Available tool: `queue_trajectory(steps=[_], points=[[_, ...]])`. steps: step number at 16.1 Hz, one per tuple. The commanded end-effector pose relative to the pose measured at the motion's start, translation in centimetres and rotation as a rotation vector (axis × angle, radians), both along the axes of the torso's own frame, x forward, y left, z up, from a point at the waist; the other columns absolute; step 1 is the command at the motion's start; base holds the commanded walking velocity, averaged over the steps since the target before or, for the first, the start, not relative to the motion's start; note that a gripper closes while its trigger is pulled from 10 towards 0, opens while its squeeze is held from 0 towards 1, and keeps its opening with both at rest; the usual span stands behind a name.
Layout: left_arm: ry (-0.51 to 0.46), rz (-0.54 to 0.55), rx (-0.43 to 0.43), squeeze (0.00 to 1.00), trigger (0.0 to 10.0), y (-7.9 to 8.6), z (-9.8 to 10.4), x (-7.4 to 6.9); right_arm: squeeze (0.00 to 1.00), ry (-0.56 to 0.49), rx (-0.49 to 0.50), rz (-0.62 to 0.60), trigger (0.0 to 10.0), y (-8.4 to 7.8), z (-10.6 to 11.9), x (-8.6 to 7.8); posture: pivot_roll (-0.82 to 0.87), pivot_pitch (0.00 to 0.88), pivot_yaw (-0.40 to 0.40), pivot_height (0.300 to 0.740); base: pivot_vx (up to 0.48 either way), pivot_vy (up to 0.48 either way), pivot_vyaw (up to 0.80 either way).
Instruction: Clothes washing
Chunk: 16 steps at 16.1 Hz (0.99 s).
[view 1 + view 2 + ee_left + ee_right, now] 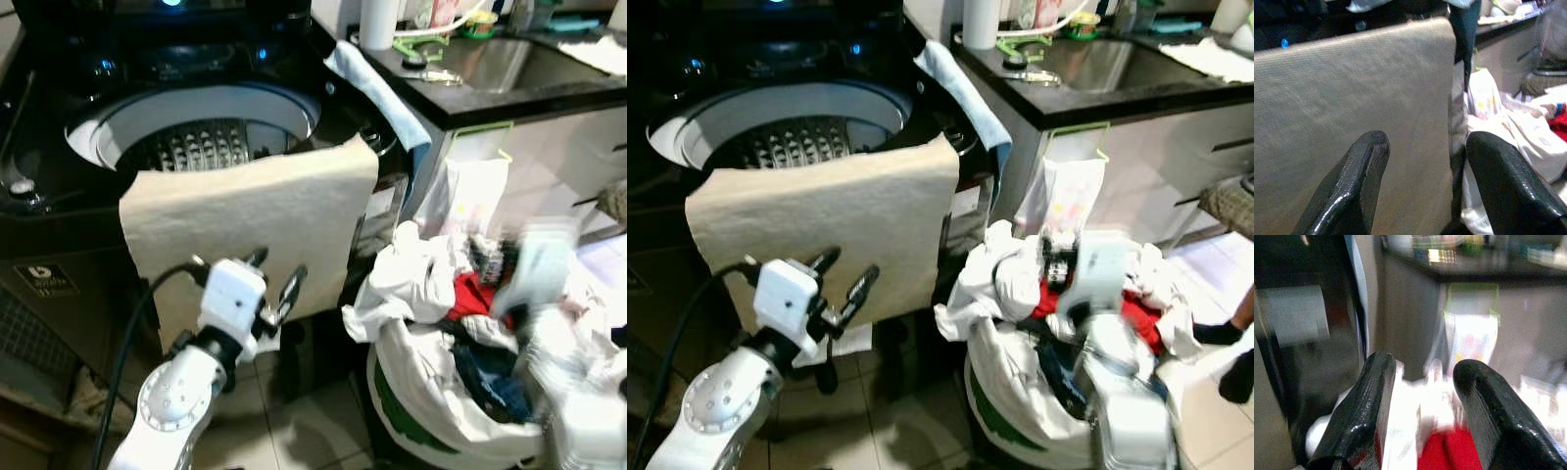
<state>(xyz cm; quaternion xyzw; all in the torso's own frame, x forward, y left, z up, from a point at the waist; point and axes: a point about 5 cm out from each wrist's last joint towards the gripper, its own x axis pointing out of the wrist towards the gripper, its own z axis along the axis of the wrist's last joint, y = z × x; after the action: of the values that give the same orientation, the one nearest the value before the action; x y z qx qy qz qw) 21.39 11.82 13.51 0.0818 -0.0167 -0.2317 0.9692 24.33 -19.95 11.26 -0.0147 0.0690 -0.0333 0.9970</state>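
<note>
Fingers spread over the laundry basket, ready for the next garment.

Right gripper [1422, 396] hangs blurred above the heaped laundry basket [1019, 411], fingers apart and empty, aimed at the white and red clothes [1097, 299]; I'd say it should come straight down, pinch one loose fold rather than the whole tangle, and lift clear of the rim before swinging across. Left gripper [274, 284] waits with fingers apart just before the beige towel [255, 215] draped over the washing machine [59, 225] edge. The open drum [211, 142] shows only bare metal; the basket is brimming.
</note>
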Motion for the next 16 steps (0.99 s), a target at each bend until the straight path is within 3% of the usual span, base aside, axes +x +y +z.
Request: queue_trajectory(steps=[1, 3, 4, 6, 10, 12, 16], points=[[-0.004, 0.034, 0.025, 0.0, 10.0, 0.1, -0.4, 0.1, 0.0, 0.0, -0.02, -0.034, 10.0, -0.4, -0.4, -0.1, -0.03, 0.0, 0.001, 0.719, 0.0, 0.0, 0.0], [0.043, 0.075, 0.074, 0.0, 10.0, 0.7, -1.9, 0.1, 0.0, 0.051, -0.009, 0.019, 10.0, 0.3, -1.7, -0.7, -0.03, 0.0, -0.005, 0.719, 0.0, 0.0, 0.0], [0.001, 0.085, 0.081, 0.0, 10.0, 0.9, -1.7, 0.2, 0.0, 0.011, 0.042, 0.074, 10.0, 1.0, -1.3, -0.7, -0.03, 0.0, -0.007, 0.719, 0.0, 0.0, 0.0], [-0.035, 0.031, -0.001, 0.0, 10.0, 0.4, -0.6, 0.2, 0.0, 0.06, 0.099, 0.152, 10.0, 2.4, -2.0, -1.0, -0.03, 0.0, -0.012, 0.719, 0.126, 0.0, -0.4], [-0.03, -0.031, -0.002, 0.0, 10.0, 0.0, -0.5, 0.1, 0.0, 0.082, 0.153, 0.149, 10.0, 2.4, -2.3, -1.3, -0.03, 0.0, 0.0, 0.719, 0.349, 0.0, -0.8], [-0.03, -0.017, 0.008, 0.0, 10.0, 0.2, -0.2, 0.5, 0.0, 0.119, 0.153, 0.221, 10.0, 2.8, -2.4, -1.2, -0.03, 0.0, 0.0, 0.719, 0.0, 0.0, 0.0], [-0.031, 0.067, 0.06, 0.0, 10.0, 0.7, -0.3, 1.4, 0.0, 0.095, 0.103, 0.222, 10.0, 2.1, -1.9, -0.3, -0.03, 0.0, -0.002, 0.719, 0.0, 0.0, 0.0]])
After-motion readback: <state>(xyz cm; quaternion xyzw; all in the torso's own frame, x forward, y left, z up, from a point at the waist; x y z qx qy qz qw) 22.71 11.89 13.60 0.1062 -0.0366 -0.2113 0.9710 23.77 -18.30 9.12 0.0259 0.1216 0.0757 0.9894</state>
